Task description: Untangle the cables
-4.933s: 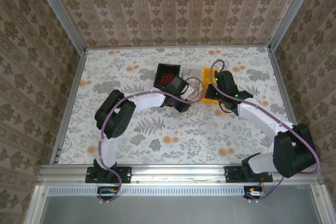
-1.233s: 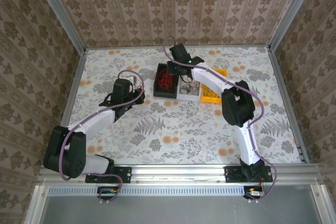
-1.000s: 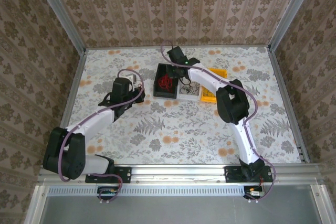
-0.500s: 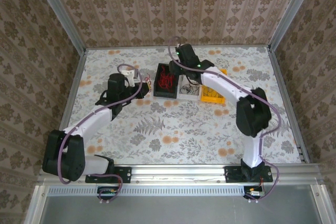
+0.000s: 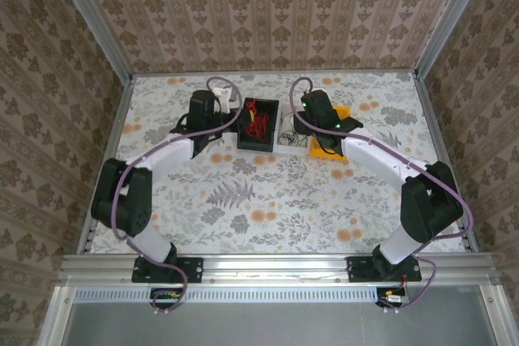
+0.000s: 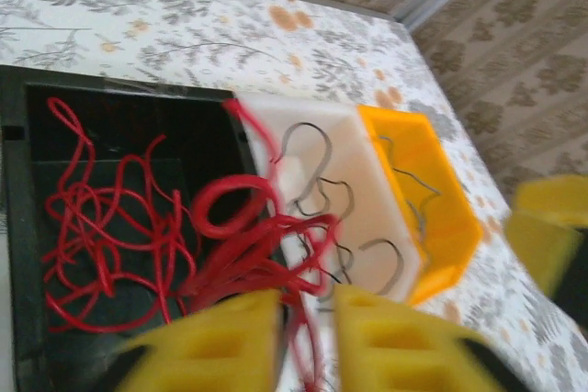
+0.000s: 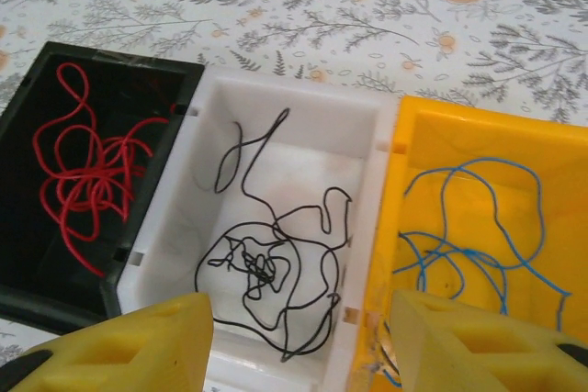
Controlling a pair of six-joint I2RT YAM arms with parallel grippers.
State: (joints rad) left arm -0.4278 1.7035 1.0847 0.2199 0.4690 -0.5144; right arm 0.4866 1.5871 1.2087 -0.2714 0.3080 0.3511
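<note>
Jaws narrowly apart on left gripper (image 6: pixel 308 337), red cables (image 6: pixel 241 262) bunched between. Wide apart on right gripper (image 7: pixel 299 337), over black cable (image 7: pixel 257 268) in white bin (image 7: pixel 312 135).

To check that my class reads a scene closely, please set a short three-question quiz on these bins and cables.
1. True or false: the black cables lie in the white bin.
2. Which cables are in the black bin? A blue, B red, C green.
3. Fill in: the right tool hovers above the white bin with its jaws ____.
Key: 1 true; 2 B, the red cables; 3 open.
</note>
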